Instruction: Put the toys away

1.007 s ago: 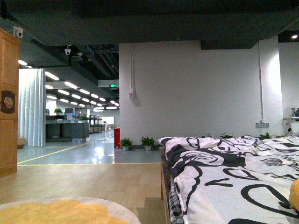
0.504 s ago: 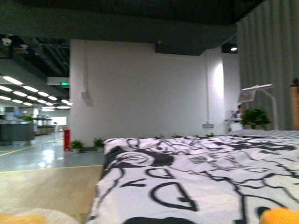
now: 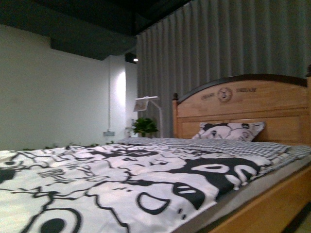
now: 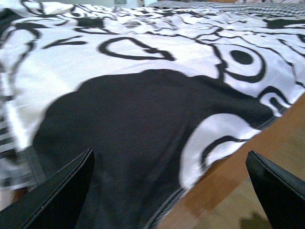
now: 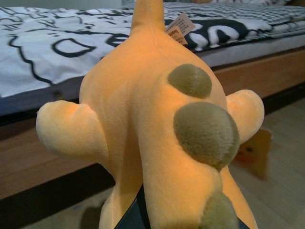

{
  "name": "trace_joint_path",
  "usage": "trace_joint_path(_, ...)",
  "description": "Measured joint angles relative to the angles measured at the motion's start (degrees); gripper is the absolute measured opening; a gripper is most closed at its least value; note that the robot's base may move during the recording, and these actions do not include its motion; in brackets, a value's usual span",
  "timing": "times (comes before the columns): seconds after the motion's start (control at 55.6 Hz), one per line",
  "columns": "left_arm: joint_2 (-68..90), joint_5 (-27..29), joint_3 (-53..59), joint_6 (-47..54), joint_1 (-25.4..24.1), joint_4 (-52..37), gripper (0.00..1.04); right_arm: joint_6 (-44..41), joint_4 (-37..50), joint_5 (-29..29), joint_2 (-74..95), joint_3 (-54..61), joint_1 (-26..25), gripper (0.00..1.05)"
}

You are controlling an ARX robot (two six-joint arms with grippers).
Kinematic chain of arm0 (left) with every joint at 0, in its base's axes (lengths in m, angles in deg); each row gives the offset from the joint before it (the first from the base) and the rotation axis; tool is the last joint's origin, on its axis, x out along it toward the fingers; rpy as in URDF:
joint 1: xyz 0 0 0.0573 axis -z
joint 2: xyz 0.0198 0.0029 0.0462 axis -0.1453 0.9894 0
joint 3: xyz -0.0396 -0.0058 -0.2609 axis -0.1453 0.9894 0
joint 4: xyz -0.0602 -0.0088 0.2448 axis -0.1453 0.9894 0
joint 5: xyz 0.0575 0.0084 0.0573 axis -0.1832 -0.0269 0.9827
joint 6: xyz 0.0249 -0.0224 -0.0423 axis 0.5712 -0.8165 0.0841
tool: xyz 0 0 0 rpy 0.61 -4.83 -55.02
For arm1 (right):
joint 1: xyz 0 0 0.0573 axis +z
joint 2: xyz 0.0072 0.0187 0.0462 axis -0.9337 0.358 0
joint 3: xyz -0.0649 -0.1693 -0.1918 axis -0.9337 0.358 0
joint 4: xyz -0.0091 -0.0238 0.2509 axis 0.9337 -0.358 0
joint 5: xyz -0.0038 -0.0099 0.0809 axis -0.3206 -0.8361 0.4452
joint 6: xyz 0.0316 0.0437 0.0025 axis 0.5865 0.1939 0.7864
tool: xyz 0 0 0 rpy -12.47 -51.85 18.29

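- One plush toy in play: orange-yellow, olive spots, paper tag near the far end. Shows only in right wrist view, hanging just beside the wooden side of the bed, clear of the floor.
- Pinched by right end effector, judging by the dark tip poking out under the body. Pads hidden behind plush, so bite depth unknown.
- Left end effector spread wide, nothing between the fingers. Hovering low over the duvet near the bed's edge.
- Front view: no arm visible. Duvet filling 6 to 9 o'clock, headboard at 2 o'clock, pillow just below it at about 3 o'clock.
- No bin, box or shelf visible anywhere, so drop-off spot unknown. Reads as carry phase, put-away not yet done.
- Risk 1: slip-out. Soft, rounded body; a shallow pinch on loose plush could let go under a fast swing.
- Risk 2: snag. Toy close to the bed side; dangling limbs or tag could catch on wood or duvet hem during a turn.
- Risk 3: blind placement. Toy blocks most of right wrist view and sits outside front view.
- Risk 4: spread left fingers so near the fabric could hook the duvet if lowered.
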Motion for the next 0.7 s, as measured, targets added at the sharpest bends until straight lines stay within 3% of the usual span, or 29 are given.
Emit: trace_joint_path(0.701,0.00,0.00,0.00,0.02,0.02,0.00,0.98,0.00,-0.02,-0.04,0.00,0.00,0.00,0.06)
